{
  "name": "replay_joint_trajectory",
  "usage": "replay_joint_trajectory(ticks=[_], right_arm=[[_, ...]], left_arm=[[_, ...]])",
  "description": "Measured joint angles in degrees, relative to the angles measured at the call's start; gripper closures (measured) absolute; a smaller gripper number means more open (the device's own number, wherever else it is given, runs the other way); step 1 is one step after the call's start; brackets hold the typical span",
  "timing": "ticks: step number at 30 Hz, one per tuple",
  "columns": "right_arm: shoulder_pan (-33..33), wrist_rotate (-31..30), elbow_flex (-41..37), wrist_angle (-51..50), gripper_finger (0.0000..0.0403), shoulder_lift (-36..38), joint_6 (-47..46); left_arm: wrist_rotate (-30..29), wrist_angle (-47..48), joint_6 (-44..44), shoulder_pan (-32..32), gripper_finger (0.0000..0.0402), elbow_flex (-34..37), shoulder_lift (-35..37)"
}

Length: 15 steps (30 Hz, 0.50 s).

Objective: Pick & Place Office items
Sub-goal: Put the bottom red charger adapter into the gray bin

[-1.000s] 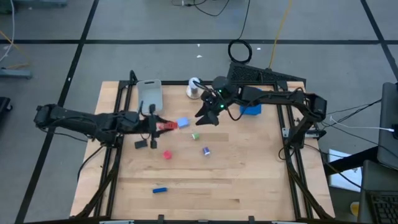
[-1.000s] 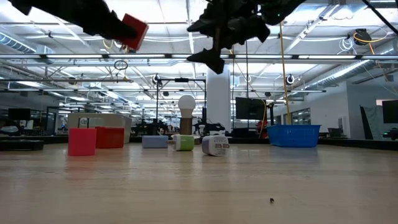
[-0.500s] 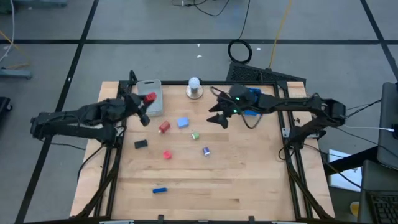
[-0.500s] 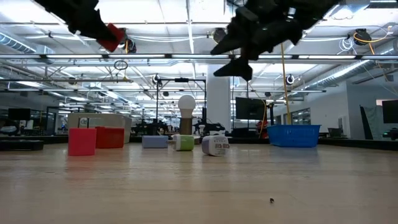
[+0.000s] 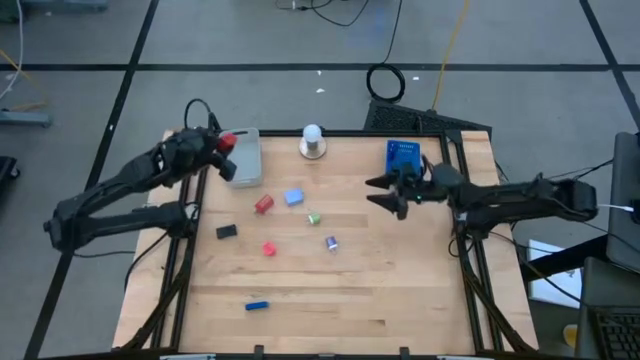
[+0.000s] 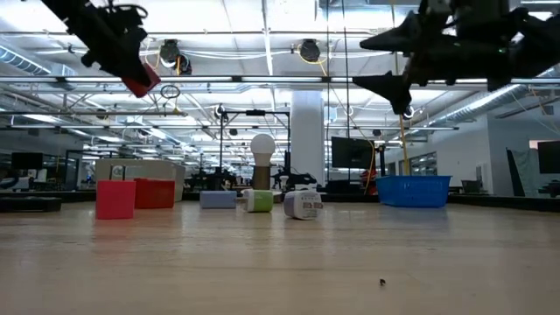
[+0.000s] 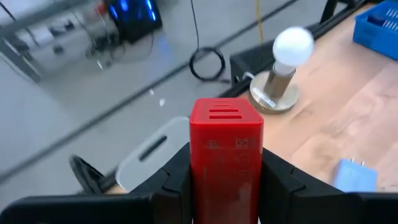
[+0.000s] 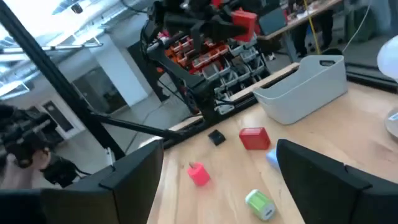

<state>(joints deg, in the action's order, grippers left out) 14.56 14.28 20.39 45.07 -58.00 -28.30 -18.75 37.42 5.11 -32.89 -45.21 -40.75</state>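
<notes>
Red block (image 5: 228, 141) sits pinched upright in the left gripper's (image 5: 224, 145) fingers at the upper left, high above the grey tray's (image 5: 245, 160) left edge, while the right gripper (image 5: 385, 194) hangs open, empty.

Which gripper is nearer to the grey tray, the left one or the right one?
Left. The left gripper, holding a red block, hangs at the grey tray's left edge. The right gripper is open, far across the table beside the blue tray.
</notes>
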Motion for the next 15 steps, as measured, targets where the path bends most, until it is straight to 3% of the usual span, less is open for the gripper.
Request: replay_joint_trajectory(ticks=[7, 15], right_arm=[[-5.30, -1.04, -1.14, 0.17, 0.0101, 0.96, 6.82], [-8.31, -1.00, -1.15, -0.30, 0.0101, 0.96, 8.22]], left_arm=[[10.14, -1.21, 0.00, -11.89, 0.0286, 0.00, -6.83], [13.95, -3.18, -0.31, -19.19, 0.0286, 0.00, -14.49]])
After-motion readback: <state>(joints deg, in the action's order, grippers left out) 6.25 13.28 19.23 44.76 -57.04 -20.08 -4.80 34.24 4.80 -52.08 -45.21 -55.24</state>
